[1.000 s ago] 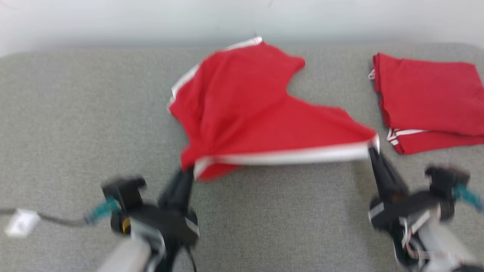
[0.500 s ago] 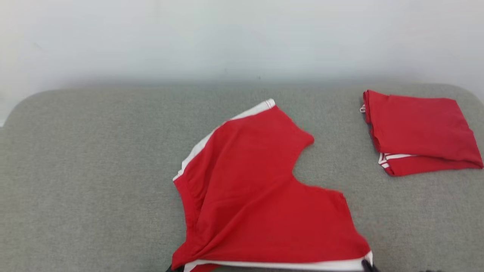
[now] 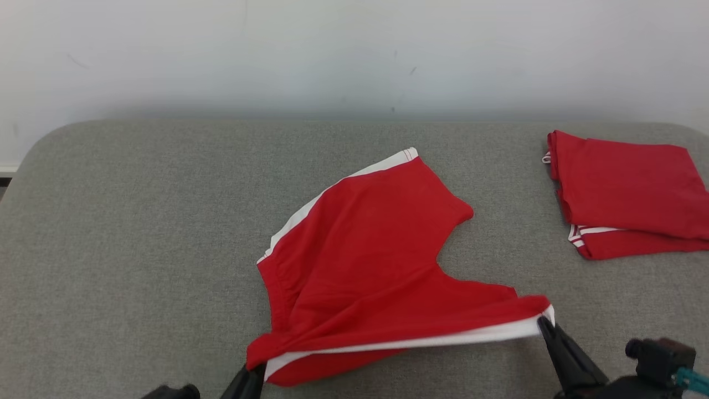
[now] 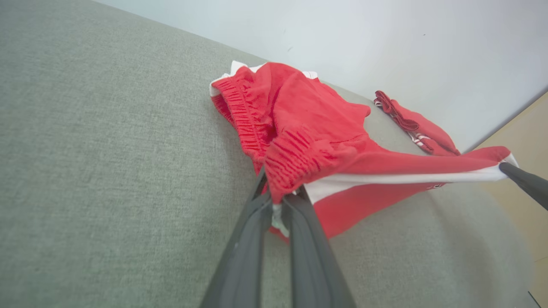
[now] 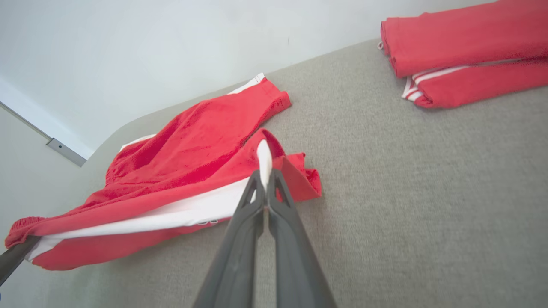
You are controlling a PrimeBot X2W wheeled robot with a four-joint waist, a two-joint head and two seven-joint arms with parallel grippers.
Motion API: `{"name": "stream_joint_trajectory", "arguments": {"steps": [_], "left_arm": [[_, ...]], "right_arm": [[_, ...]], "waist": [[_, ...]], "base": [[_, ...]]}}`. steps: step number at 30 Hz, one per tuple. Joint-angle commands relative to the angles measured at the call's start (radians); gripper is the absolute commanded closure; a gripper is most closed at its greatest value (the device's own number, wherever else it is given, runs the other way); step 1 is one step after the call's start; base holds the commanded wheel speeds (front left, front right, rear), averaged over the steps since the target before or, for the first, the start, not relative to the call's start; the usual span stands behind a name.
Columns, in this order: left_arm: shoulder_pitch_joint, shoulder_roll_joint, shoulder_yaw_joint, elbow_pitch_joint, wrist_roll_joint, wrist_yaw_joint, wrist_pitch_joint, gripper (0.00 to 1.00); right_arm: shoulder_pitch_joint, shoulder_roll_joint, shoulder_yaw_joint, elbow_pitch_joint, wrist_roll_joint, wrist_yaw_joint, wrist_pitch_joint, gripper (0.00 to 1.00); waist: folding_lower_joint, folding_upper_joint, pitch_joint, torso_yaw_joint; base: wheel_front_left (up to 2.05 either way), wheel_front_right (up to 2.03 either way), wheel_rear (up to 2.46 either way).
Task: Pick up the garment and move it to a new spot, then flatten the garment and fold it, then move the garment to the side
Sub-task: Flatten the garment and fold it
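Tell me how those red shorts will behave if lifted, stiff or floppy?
Probably floppy: the red shorts sag and crease between the left gripper and right gripper, jaws shut on the white-trimmed edge. Likely light, since fingertip pinches hold them stretched. The far leg resting on the grey cushion would probably drag.

The right gripper [image 5: 265,182] is pinched tight on the white band at one end of the red garment [image 5: 192,158], holding that end off the grey surface [image 5: 406,192]. The band runs taut to the left gripper [image 5: 25,247] at the other end. A folded red garment [image 5: 462,42] lies by the surface's far edge, below the white wall [image 5: 150,42].
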Motion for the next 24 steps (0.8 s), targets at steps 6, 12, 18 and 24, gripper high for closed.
{"name": "stream_joint_trajectory", "arguments": {"steps": [6,12,18,24], "left_arm": [[-0.127,-0.012,0.043,-0.011,-0.11,-0.013,0.004,1.0],[-0.287,-0.108,0.1,0.09,-0.273,-0.012,0.061,1.0],[-0.458,-0.166,0.109,0.252,-0.303,-0.01,0.079,1.0],[-0.601,-0.202,0.087,0.386,-0.322,-0.013,0.085,1.0]], "right_arm": [[-0.22,-0.062,-0.017,0.027,0.008,-0.002,0.053,1.0],[-0.482,-0.089,0.023,0.177,-0.005,-0.002,0.085,1.0],[-0.759,-0.074,0.075,0.427,-0.016,-0.002,0.083,1.0],[-0.972,-0.06,0.111,0.682,-0.047,-0.002,0.048,1.0]], "waist": [[0.0,0.0,0.045,0.033],[0.0,0.0,0.106,0.076],[0.0,0.0,0.175,0.111],[0.0,0.0,0.242,0.146]], "base": [[0.0,0.0,0.0],[0.0,0.0,0.0],[0.0,0.0,0.0],[0.0,0.0,0.0]]}}
